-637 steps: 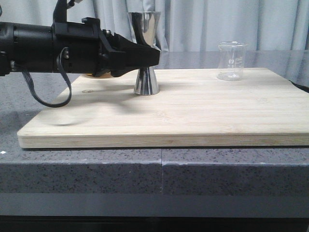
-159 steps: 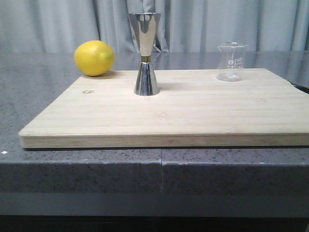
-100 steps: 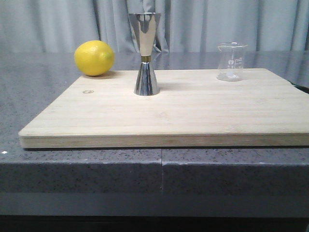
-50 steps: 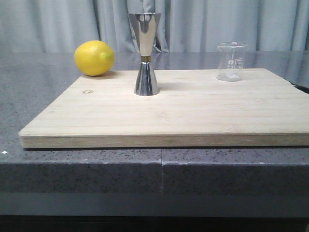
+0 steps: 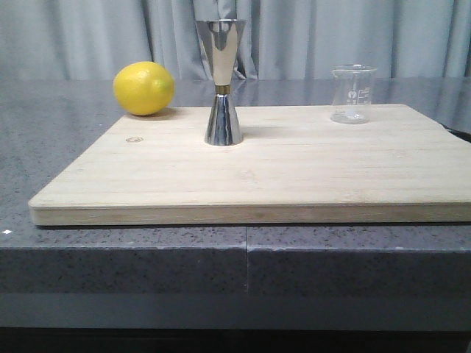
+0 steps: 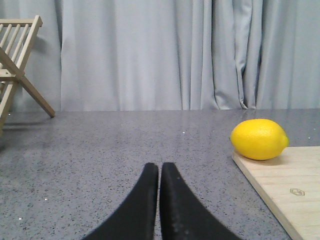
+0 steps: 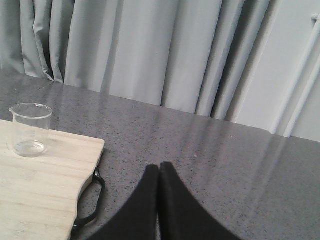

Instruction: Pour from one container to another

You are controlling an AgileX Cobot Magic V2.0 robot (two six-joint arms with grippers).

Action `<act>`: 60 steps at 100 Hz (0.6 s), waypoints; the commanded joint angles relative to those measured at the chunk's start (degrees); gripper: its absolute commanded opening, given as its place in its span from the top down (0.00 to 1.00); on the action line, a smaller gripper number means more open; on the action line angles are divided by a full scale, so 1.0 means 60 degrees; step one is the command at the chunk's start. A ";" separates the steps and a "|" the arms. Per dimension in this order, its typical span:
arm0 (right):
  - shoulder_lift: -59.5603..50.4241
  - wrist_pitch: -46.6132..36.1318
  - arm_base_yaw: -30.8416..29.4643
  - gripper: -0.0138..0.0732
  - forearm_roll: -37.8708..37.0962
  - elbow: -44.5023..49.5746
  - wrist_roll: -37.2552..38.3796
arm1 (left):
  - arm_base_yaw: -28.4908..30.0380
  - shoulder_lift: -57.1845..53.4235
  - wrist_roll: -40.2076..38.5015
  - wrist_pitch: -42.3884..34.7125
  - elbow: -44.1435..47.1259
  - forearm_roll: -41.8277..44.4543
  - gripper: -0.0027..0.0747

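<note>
Both grippers, left [image 6: 160, 172] and right [image 7: 159, 174], clenched, empty. Open right, grab maybe-empty beaker [image 5: 352, 93] at two o'clock, tip slowly over jigger [image 5: 222, 81].

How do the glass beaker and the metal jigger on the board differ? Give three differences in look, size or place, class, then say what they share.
The beaker is clear glass with white printed marks; the jigger is shiny steel with a gold band at its waist. The beaker is short and straight-sided; the jigger is taller and hourglass-shaped. The beaker stands near the far right of the wooden board; the jigger stands left of centre, nearer the lemon. Both stand upright on the board, with no gripper touching them.
</note>
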 commanded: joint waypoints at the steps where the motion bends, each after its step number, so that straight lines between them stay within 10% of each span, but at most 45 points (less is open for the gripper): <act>1: 0.0039 -0.0263 -0.0041 0.92 0.0035 -0.0233 0.0015 | -0.0081 0.0079 -0.0048 -0.0530 -0.0270 -0.0136 0.99; 41: 0.0039 -0.0263 -0.0041 0.92 0.0035 -0.0233 0.0015 | -0.0081 0.0079 0.0048 -0.0334 -0.0100 -0.1705 0.99; 60: 0.0039 -0.0263 -0.0041 0.92 0.0035 -0.0233 0.0015 | -0.0081 -0.0273 0.6149 0.0237 0.0119 -0.6859 0.99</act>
